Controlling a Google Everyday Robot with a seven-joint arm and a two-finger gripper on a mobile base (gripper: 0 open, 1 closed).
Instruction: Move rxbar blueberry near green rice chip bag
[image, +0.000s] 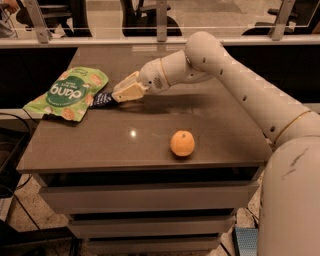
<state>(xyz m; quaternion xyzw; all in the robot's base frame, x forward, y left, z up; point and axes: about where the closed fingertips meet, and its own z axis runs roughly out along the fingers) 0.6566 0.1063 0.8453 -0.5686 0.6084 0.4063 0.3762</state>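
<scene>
The green rice chip bag (66, 93) lies at the left of the brown table top, with white "dang" lettering in a dark green circle. The rxbar blueberry (101, 99), a small dark navy wrapper, sits at the bag's right edge, touching it. My gripper (118, 95) reaches in from the right on a white arm, low over the table. Its tan fingers (127, 90) are opening at the right end of the bar.
A round orange fruit (182, 143) rests near the table's front edge, right of centre. The table (150, 127) is a brown cabinet with drawers below. A railing and chairs stand behind it. My arm crosses the right half of the table.
</scene>
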